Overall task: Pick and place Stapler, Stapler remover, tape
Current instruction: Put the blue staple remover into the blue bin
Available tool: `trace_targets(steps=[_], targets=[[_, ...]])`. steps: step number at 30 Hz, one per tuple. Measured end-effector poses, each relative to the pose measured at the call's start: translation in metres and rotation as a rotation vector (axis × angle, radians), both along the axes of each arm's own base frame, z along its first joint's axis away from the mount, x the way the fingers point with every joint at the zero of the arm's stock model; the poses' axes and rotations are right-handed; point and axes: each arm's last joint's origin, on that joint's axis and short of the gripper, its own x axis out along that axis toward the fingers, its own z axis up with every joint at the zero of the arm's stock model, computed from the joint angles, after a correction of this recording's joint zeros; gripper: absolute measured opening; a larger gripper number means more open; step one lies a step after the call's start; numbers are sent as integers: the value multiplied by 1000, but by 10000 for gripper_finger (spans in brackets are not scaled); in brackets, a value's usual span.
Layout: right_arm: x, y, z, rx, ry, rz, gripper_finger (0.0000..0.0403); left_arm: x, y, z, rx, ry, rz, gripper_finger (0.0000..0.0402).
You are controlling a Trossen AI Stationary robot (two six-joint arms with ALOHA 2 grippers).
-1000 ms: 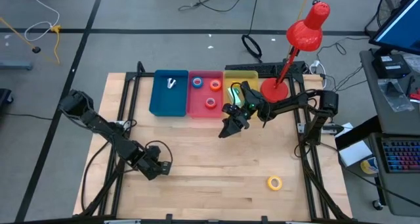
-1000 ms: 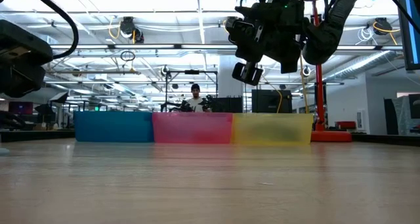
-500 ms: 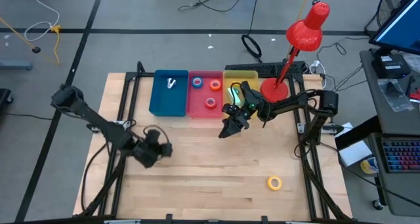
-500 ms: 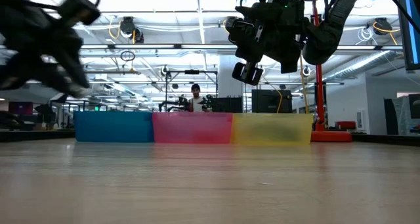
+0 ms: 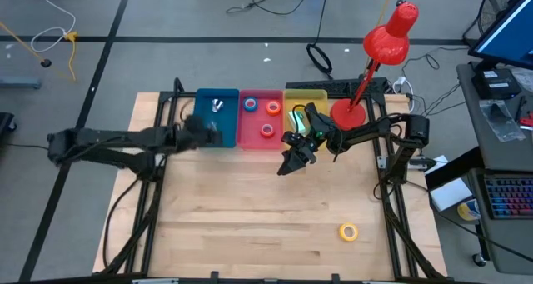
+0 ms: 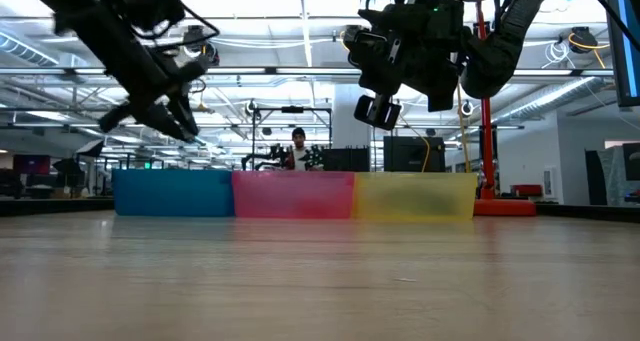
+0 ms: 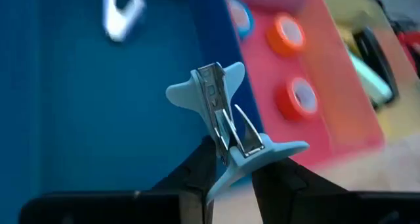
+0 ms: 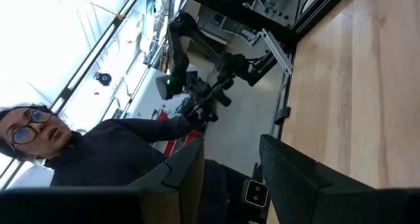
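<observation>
left gripper (image 7: 233,168) over blue bin (image 5: 204,130), pinching pale-blue staple remover (image 7: 226,129), likely to drop it beside one already inside. pink bin (image 5: 254,138) holds blue, orange, red tape. right gripper (image 5: 291,161) hangs near yellow bin (image 5: 321,94), fingers slightly spread, empty. yellow tape (image 5: 347,231) alone near table's front edge. stapler hard to make out.

Wooden table (image 5: 250,226) has three bins lined up along the far edge: blue bin (image 5: 204,130), pink bin (image 5: 250,134), yellow bin (image 5: 310,95). Red desk lamp (image 5: 387,38) at the far right corner, person (image 6: 297,149) way back.
</observation>
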Motion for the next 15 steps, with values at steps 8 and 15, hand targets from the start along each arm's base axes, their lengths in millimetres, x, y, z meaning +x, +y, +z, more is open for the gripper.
trace_targets(steps=[8, 15], targets=[[0, 0, 0, 7, 7, -2, 141, -5, 70, -10, 42, 41, 30, 84], [0, 0, 0, 7, 8, -4, 141, 0, 99, -46, -118, 75, -4, 85]])
